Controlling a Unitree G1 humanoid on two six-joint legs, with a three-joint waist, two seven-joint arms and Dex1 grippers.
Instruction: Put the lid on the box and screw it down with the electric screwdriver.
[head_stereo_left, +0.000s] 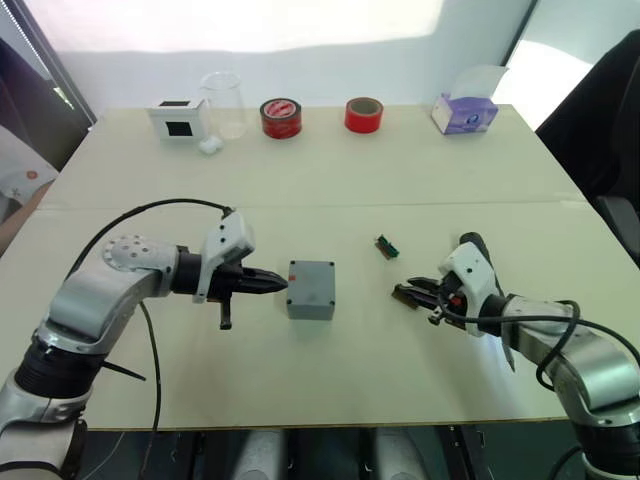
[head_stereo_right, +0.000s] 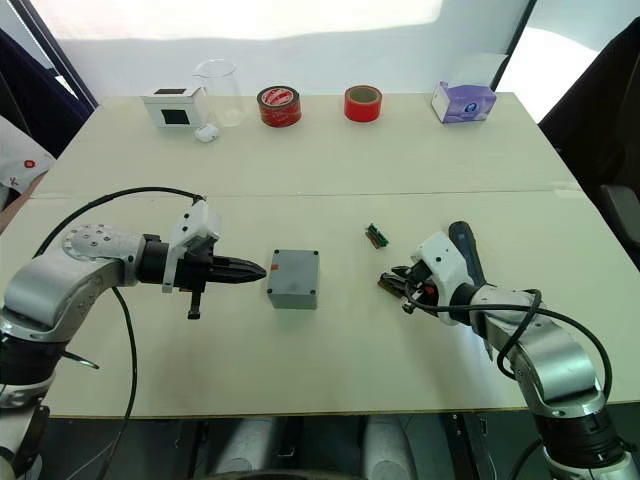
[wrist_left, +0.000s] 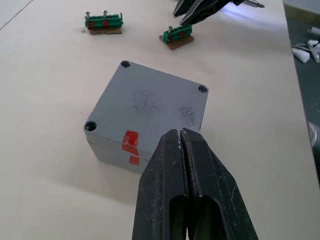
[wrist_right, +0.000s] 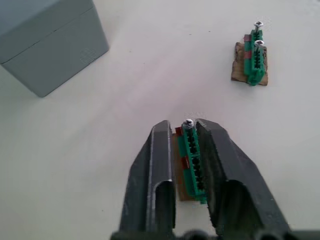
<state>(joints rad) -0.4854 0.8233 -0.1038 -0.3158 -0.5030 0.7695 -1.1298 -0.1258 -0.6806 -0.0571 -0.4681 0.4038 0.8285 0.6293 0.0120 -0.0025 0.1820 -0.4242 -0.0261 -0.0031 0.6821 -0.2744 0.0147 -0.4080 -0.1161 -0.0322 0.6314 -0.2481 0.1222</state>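
Table (head_stereo_left: 400, 180) | left claw (wrist_left: 181, 137) pressed together beside lidded box (wrist_left: 150, 112) | right claw (wrist_right: 184, 137) closes around green screw strip (wrist_right: 192, 162), base hidden

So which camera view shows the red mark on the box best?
The left wrist view: the red mark faces it up close. The right eye view shows it as a tiny dot on the box; the right wrist view shows a plain gray side.

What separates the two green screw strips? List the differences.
The near strip is between the fingers of the right gripper and carries one screw. The far strip lies free and carries two screws. Both are green on brown backing.
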